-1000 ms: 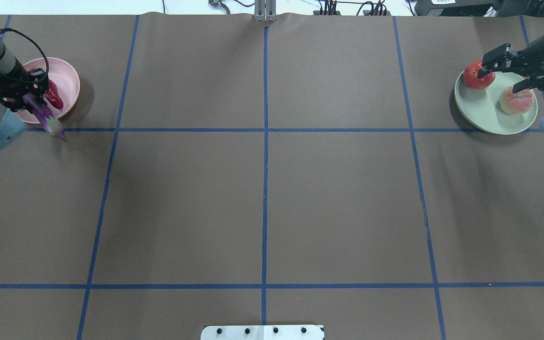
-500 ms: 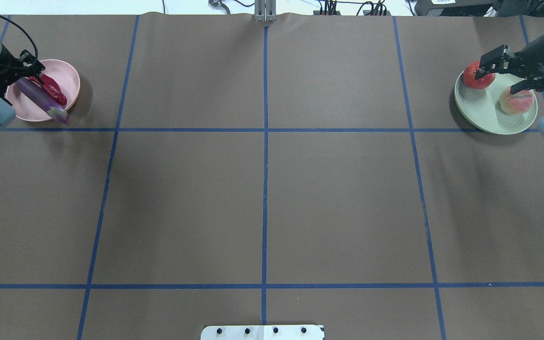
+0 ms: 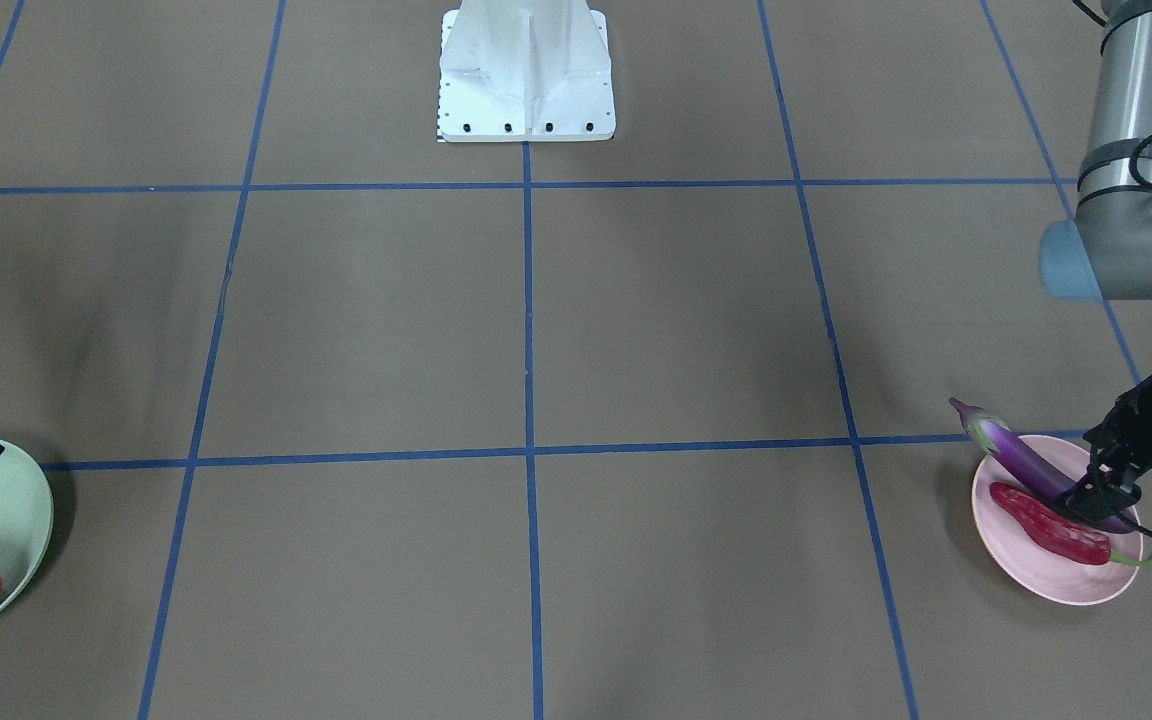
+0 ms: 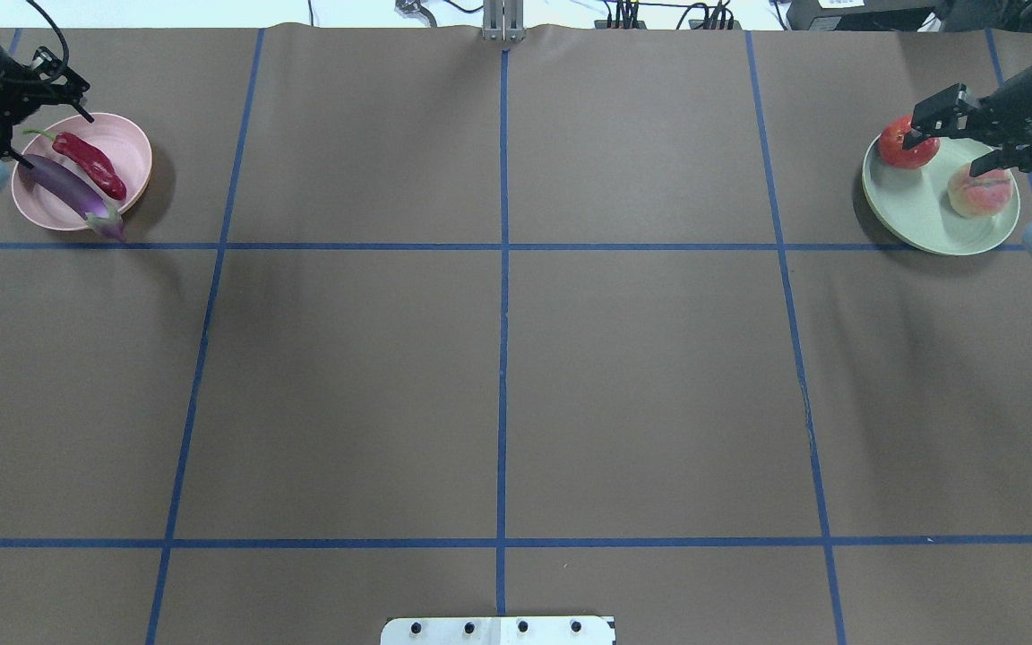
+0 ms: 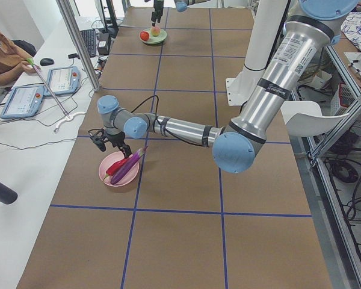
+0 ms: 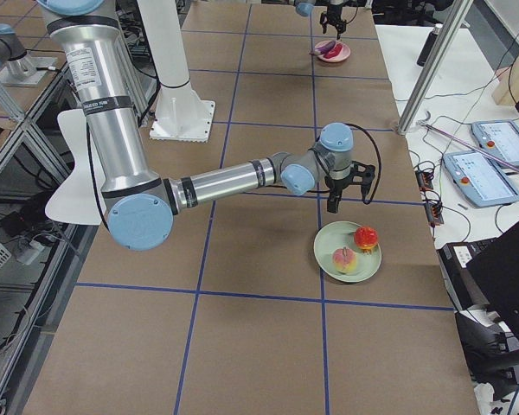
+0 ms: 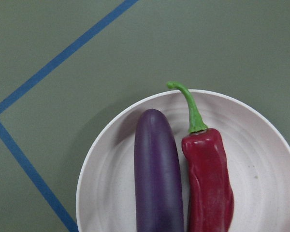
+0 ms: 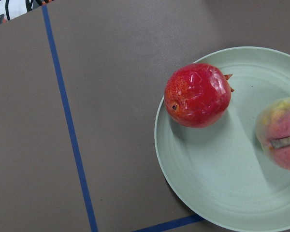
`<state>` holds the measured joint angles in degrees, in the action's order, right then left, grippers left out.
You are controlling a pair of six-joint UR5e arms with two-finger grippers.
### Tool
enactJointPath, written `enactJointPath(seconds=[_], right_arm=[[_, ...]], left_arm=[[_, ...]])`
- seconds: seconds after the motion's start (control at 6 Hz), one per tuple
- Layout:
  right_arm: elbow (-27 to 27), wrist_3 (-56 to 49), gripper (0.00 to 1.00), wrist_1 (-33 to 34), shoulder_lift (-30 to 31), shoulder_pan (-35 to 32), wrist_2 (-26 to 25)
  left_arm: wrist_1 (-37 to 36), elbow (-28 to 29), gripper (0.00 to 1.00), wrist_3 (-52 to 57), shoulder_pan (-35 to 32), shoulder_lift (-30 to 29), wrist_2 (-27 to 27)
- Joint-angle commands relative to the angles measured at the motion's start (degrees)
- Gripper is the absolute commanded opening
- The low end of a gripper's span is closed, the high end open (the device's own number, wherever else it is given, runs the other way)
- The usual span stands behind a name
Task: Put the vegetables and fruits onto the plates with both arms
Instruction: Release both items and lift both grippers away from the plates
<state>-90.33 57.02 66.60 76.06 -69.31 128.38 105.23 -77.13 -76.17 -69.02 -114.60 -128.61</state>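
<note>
The purple eggplant point(image 4: 68, 186) and the red chili pepper point(image 4: 90, 166) lie side by side on the pink plate point(image 4: 133, 148) at the far left. The eggplant's cap end sticks out over the rim point(image 3: 976, 425). My left gripper point(image 4: 57, 139) hangs open and empty above the plate's far side. In the left wrist view the eggplant point(image 7: 157, 174) and the chili point(image 7: 208, 183) lie below the camera. The pomegranate point(image 4: 906, 150) and the peach point(image 4: 980, 191) sit on the green plate point(image 4: 919, 215) at the far right. My right gripper point(image 4: 950, 152) is open above them.
The brown table cover carries a grid of blue tape lines point(image 4: 503, 269). The white robot base point(image 3: 526, 75) stands at the table's near edge. An operator point(image 5: 3, 57) and tablets point(image 5: 24, 99) are at a side bench.
My left gripper let go of the eggplant, which now lies on the pink plate beside the chili, and drew back toward the far left. The right gripper stayed put.
</note>
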Motion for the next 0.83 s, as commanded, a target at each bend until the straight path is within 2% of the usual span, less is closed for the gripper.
enactJointPath(seconds=[0.0,0.17,0.33,0.5,0.67], right_arm=[[-0.10,-15.33,1.00,3.41,2.23,-4.22,1.77],[-1.58,-24.76,1.00,9.27,2.68,-9.47,5.96],[-4.73,-33.04,1.00,13.16,6.08,-12.48,6.87],[-5.98,-40.34,1.00,15.38,8.72,-14.77,7.06],[-7.65,-45.20,1.00,15.57,12.49,-16.10,7.14]], left_arm=[[-0.46,-12.72,1.00,20.22,-0.41,9.95,-0.15],[-0.72,-16.61,1.00,27.32,-3.03,14.19,-0.06],[-0.64,-19.26,1.00,40.97,-4.79,19.36,-0.15],[-0.81,-19.28,1.00,51.72,-8.12,21.85,-0.32],[-0.29,-19.81,1.00,56.52,-10.76,25.97,-1.71]])
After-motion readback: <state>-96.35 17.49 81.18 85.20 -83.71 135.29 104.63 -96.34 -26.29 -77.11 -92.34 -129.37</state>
